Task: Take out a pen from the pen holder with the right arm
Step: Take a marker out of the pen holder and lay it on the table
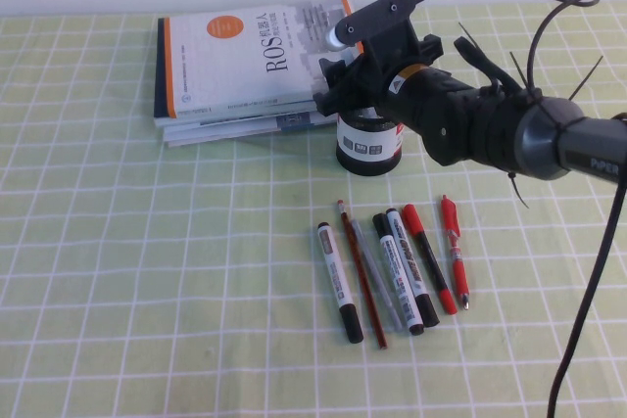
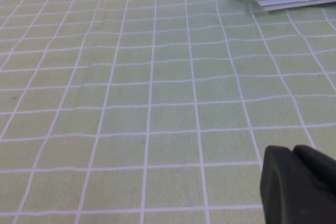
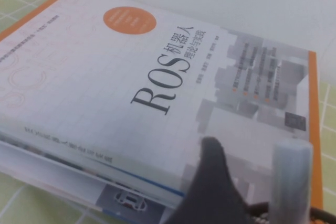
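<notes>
right gripper [image 1: 340, 85] hung over the black-and-white cylindrical pen holder [image 1: 368, 149], right of the stacked books [image 1: 245, 66], jaws wide, gripping nothing. a pale pen top [image 3: 291, 174] stood beside one finger [image 3: 210, 182]. closing off-centre could miss it or tip the holder. the holder mouth was hidden. left gripper [image 2: 296, 184] sat over checked cloth [image 2: 131, 77]; its jaw state could not be told.

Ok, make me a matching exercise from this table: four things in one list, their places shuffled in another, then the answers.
1 pen holder
2 red pen
3 right gripper
4 left gripper

A above bare checked cloth
B open, just above the pen holder
C right end of the row of pens
D upright beside the book stack

Pairs: 1-D, 2-C, 3-B, 4-A
</notes>
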`<action>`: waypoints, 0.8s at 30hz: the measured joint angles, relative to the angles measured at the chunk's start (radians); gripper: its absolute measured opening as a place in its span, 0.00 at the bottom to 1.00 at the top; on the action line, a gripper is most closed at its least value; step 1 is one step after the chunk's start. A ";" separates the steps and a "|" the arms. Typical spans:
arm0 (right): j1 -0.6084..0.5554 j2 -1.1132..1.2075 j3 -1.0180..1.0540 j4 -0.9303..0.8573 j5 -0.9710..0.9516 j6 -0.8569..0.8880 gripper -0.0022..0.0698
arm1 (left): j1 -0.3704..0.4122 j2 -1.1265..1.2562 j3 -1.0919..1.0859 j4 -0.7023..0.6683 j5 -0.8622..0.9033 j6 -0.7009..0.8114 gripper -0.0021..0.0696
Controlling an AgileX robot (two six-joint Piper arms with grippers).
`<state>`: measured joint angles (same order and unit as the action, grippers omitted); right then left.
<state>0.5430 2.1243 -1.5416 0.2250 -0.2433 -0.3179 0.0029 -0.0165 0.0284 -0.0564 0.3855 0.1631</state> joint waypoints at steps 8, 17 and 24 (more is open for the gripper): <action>-0.012 0.061 -0.066 0.000 0.025 0.000 0.60 | 0.000 0.000 0.000 0.000 0.000 0.000 0.02; -0.022 0.089 -0.095 0.006 0.030 0.002 0.59 | 0.000 0.000 0.000 0.000 0.000 0.000 0.02; -0.022 0.092 -0.097 0.011 0.022 0.004 0.47 | 0.000 0.000 0.000 0.000 0.000 0.000 0.02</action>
<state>0.5214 2.2167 -1.6391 0.2357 -0.2211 -0.3140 0.0029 -0.0165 0.0284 -0.0564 0.3855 0.1631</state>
